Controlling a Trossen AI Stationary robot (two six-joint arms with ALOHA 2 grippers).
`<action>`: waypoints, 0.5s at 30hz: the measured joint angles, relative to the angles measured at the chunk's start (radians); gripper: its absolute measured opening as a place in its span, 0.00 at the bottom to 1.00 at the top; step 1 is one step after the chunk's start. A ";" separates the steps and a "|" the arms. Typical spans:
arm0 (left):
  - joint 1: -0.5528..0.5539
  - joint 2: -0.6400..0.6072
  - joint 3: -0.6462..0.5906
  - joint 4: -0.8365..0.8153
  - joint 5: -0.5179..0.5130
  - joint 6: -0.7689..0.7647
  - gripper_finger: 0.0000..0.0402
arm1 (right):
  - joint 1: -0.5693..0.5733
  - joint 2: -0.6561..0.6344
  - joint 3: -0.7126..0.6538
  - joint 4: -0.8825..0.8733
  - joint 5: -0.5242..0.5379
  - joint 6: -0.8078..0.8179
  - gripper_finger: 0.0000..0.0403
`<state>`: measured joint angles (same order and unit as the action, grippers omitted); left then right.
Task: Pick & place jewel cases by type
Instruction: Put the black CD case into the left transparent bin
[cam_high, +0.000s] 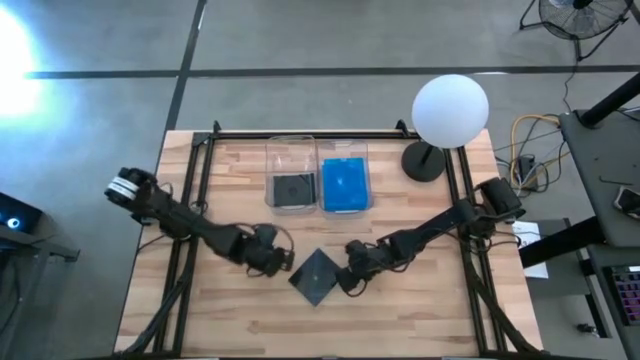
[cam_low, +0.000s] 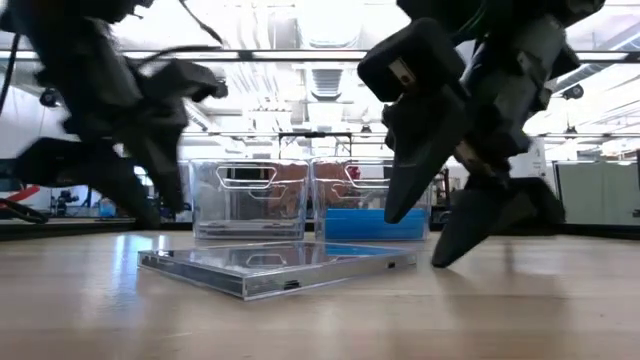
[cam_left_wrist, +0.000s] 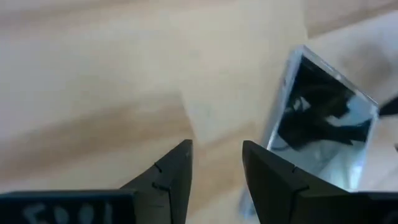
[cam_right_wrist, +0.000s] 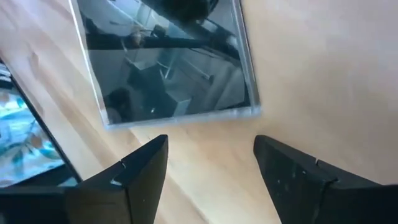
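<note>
I am seeing a dark jewel case (cam_high: 317, 277) lying flat on the table (cam_high: 400, 320). My left gripper (cam_high: 281, 262) and right gripper (cam_high: 343, 279) are flanking it, both released and grasping nothing.

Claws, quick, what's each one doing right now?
Left claw: open, empty, beside the dark jewel case on the table.
Right claw: open, empty, at the same case's other side.

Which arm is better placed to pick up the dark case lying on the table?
Probably the right. Its tool is open beside the dark jewel case's edge, the case just ahead of its fingers. The left tool is also open but sits off a corner.
</note>
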<state>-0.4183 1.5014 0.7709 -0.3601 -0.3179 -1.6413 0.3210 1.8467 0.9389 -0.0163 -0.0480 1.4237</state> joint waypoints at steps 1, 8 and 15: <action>-0.027 -0.002 -0.007 0.006 -0.015 -0.041 0.31 | -0.011 0.001 0.000 -0.001 0.003 -0.020 0.60; -0.150 0.030 -0.026 0.099 -0.061 -0.313 0.31 | -0.075 0.001 0.001 -0.011 0.012 -0.180 0.60; -0.207 0.151 -0.022 0.376 -0.062 -0.424 0.31 | -0.103 0.033 0.002 -0.003 -0.130 -0.360 0.60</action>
<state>-0.6253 1.6526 0.7488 0.0154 -0.3799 -2.0656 0.2184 1.8794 0.9413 -0.0189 -0.1784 1.0633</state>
